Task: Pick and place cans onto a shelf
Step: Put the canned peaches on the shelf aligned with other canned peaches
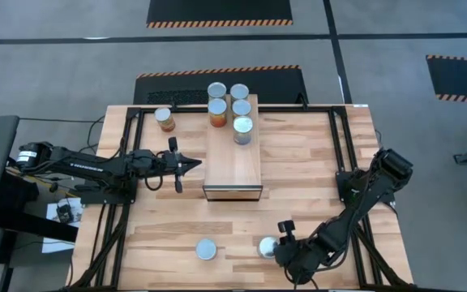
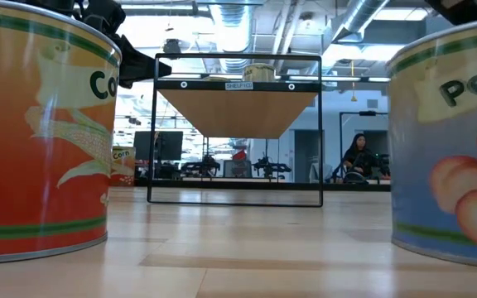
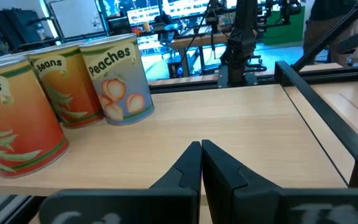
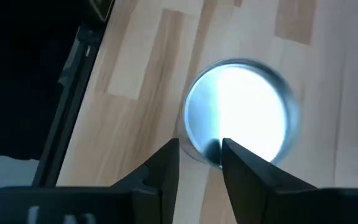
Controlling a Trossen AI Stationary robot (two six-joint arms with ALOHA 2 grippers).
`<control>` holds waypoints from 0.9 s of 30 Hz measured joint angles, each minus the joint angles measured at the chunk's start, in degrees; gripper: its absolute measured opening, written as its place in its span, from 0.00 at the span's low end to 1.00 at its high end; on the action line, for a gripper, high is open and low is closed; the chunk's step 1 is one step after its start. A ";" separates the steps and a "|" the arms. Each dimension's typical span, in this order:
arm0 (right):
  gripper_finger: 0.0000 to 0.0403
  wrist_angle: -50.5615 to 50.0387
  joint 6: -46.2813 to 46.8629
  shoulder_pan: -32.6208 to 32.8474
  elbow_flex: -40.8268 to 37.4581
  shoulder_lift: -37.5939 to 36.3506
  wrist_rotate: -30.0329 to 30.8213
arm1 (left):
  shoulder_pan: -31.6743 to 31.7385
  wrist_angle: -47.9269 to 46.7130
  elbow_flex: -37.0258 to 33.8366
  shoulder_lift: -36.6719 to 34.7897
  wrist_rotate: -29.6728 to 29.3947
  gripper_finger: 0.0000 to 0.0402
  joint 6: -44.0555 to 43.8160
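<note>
The shelf (image 1: 233, 158) is a light-wood box lying mid-table, with several cans (image 1: 229, 105) standing on its far end. One orange can (image 1: 164, 119) stands on the table to its left. Two more stand near the front edge: an orange one (image 1: 207, 249) and a blue-green one (image 1: 267, 246), both close up in the low view (image 2: 40, 132) (image 2: 454, 141). My right gripper (image 4: 201, 155) is open and slants down over the blue-green can's silvery top (image 4: 241, 112). My left gripper (image 3: 201, 162) is shut and level at the shelf's left side (image 1: 194, 165). My right gripper comes slanting down from the table's right over the near rim (image 4: 211, 149) of the blue-green can's top. Its two fingers stand apart with the rim showing between them. Whether they touch the can, I cannot tell.
Black frame rails run along the table's left (image 1: 128, 174) and right (image 1: 335, 150) sides. A dark mat (image 1: 217, 85) lies beyond the far edge. A person (image 2: 358, 153) sits in the room behind. Bare wood lies between the shelf and the two front cans.
</note>
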 joint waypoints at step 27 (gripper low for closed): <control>0.01 1.37 -22.64 -10.66 7.62 -1.33 -6.40 | -0.02 0.26 0.02 0.00 1.66 0.00 0.72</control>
